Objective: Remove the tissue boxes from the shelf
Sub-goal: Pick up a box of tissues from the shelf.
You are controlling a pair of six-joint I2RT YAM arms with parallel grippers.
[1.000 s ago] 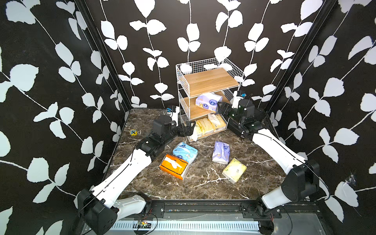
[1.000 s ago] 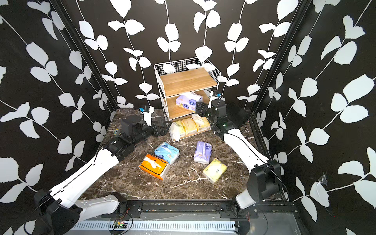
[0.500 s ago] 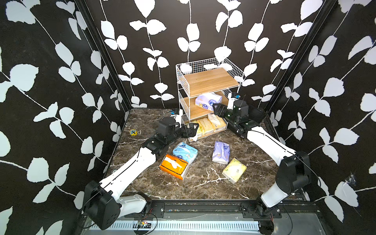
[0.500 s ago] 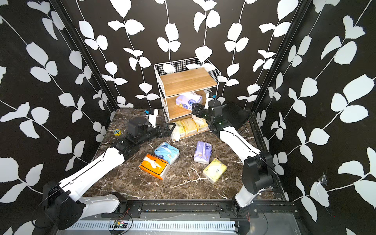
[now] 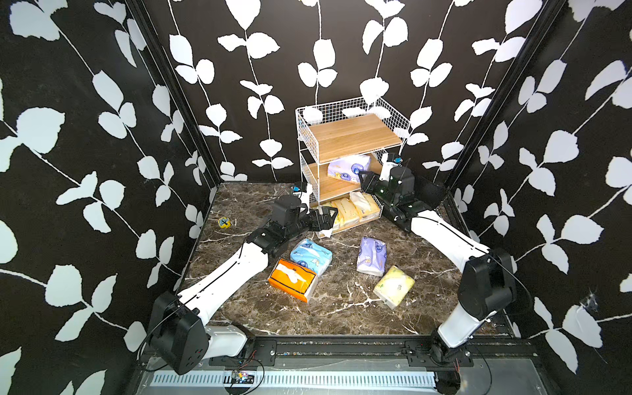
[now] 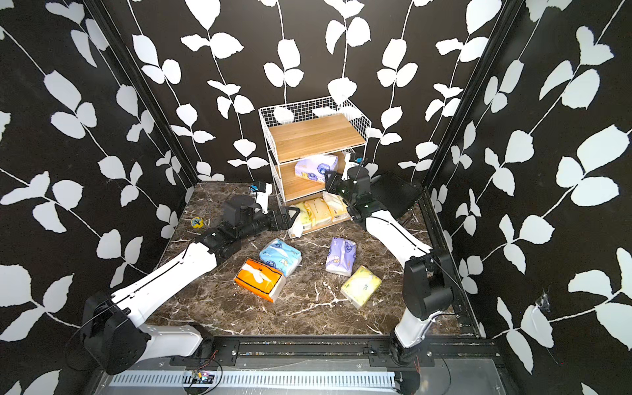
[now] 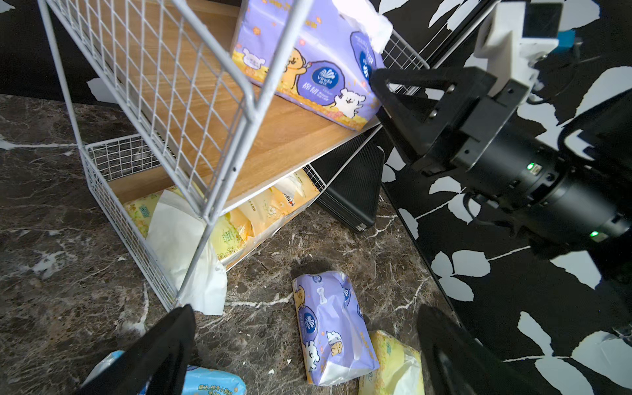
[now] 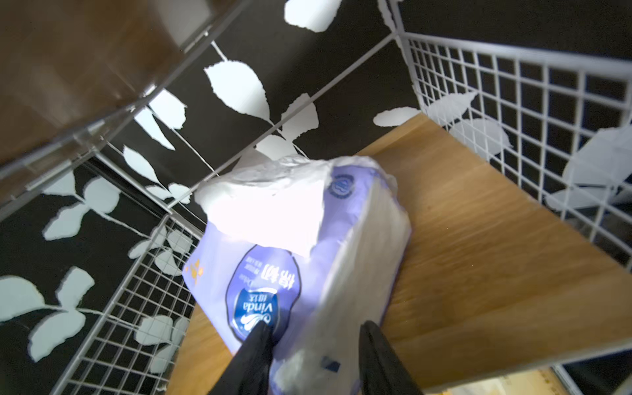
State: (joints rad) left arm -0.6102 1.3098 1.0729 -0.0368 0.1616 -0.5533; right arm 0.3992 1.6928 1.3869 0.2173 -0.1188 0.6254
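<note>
About half done, I'd say: on the table (image 5: 342, 309) lie an orange box (image 5: 292, 279), a blue pack (image 5: 311, 256), a purple pack (image 5: 371, 255) and a yellow pack (image 5: 393, 285). The shelf (image 5: 352, 135) is bare on top, with a middle pack (image 5: 349, 167) on its second board and what look like three yellow packs (image 5: 349, 210) crammed below. The right gripper (image 8: 316, 328) seems clamped on the middle pack's end, though that close view is blurred. The left gripper (image 7: 306, 309) gapes wide and empty by the shelf's bottom corner.

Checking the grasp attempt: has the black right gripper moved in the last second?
Yes: the right gripper advanced toward the white wire-and-wood shelf, reaching its middle board; jaws now flank the lavender soft-plastic tissue pack.
</note>
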